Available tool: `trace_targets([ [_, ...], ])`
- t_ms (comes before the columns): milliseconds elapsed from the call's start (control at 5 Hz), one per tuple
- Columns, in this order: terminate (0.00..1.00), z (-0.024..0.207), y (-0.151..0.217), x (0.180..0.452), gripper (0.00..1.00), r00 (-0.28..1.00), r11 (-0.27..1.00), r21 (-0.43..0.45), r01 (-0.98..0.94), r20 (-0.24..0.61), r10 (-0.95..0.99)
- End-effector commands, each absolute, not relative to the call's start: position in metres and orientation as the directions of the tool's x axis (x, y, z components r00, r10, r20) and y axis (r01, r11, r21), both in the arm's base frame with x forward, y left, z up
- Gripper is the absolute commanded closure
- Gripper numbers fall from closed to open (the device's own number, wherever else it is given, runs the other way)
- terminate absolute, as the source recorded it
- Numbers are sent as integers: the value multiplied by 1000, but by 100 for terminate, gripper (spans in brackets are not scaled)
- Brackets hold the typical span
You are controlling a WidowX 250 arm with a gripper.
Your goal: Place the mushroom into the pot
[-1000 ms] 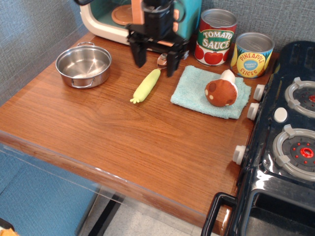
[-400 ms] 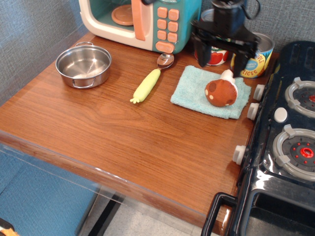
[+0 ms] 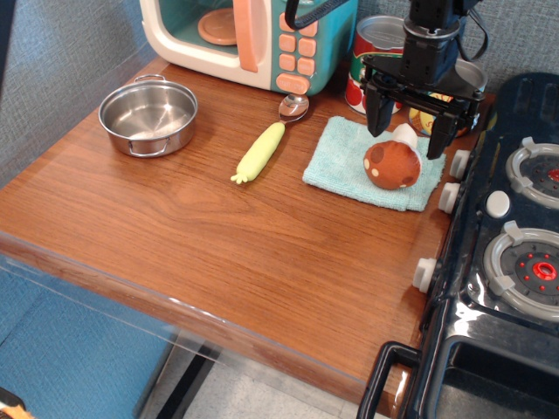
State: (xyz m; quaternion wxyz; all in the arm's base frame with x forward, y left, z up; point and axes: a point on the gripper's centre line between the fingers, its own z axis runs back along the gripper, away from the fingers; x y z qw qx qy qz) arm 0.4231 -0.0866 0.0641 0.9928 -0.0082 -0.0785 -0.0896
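In the single view, the mushroom (image 3: 394, 162) was seen lying on its side on a light blue cloth (image 3: 345, 159), its brown spotted cap turned toward the table's front edge and its pale stem toward the tins. The gripper (image 3: 407, 134) was held just above the stem end, with its jaws spread wide, one dark finger on either side of the mushroom; whether either touched it could not be told. The pot (image 3: 148, 118) was set well to the left of the cloth, upright on the wooden table (image 3: 218, 244). A spoon with a yellow-green handle lay between pot and cloth, its metal bowl at the back end. Behind the cloth stood a tomato tin (image 3: 371, 48) and a pineapple tin (image 3: 464, 87), both partly hidden by the arm.
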Motion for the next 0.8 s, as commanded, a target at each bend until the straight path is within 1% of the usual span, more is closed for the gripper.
trace_targets([
  [0,0,55,-78,420,0,978,985,34,171,117,-174],
  [200,0,51,-75,420,0,980,985,44,170,99,-173],
  [400,0,59,-71,421,100,976,983,34,180,121,-183],
  [600,0,83,-64,421,100,968,984,12,177,176,-176],
])
